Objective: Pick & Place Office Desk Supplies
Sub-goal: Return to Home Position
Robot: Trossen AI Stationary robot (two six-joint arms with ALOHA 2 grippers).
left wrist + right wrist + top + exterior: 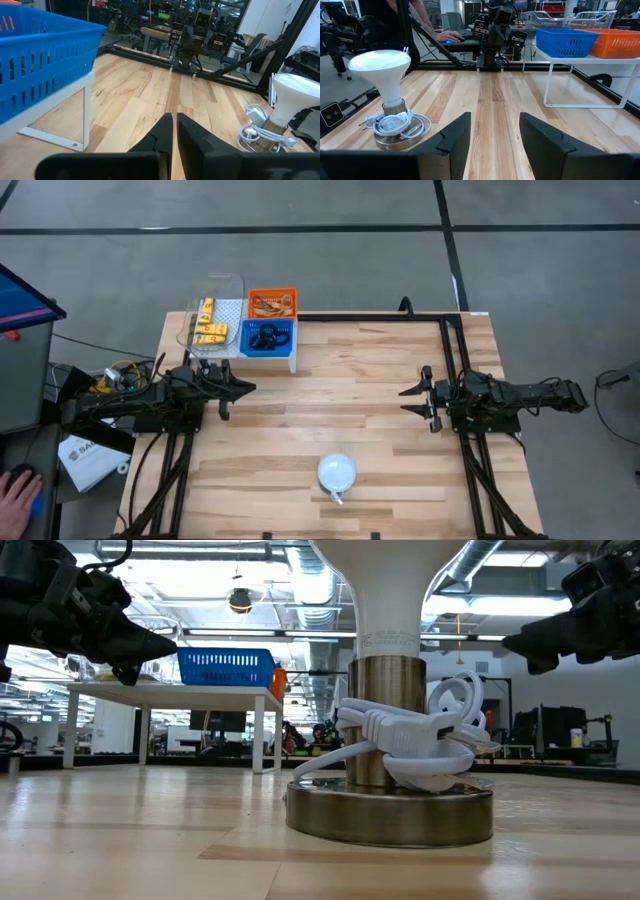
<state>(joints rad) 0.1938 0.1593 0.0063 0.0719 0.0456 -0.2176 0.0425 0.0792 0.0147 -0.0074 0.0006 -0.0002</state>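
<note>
Lamp: a white dome lamp [337,472] stands on a round metal foot with its white cord wound round the stem. It is close to the near edge of the table, between the two sets of jaws and nearer than both.
Left gripper: the left gripper [248,388] hovers over the left side, jaws pressed together on nothing, pointing across at the other arm.
Right gripper: the right gripper [403,401] hovers over the right side, jaws spread apart and empty, facing the left one.
Table: the table [340,395] is pale wooden planks, with open board between the two sets of jaws.
Shelf: a white shelf [292,362] stands at the far left, just beyond the left jaws and well apart from the right ones.
Supplies: all lie on the shelf. The black rings [268,337] are in a blue basket [562,42] nearest the left jaws. The rubber bands [272,305] are in an orange basket [615,42] behind it. The yellow boxes [208,328] are in a clear bin [225,280] beside both.
Edges: a black rail [380,317] runs along the far edge from the shelf towards the right arm.
Room: grey concrete floor surrounds the table, with ducts, ceiling lights and work tables beyond. A person's hand [15,483] rests off the table behind the left arm.
</note>
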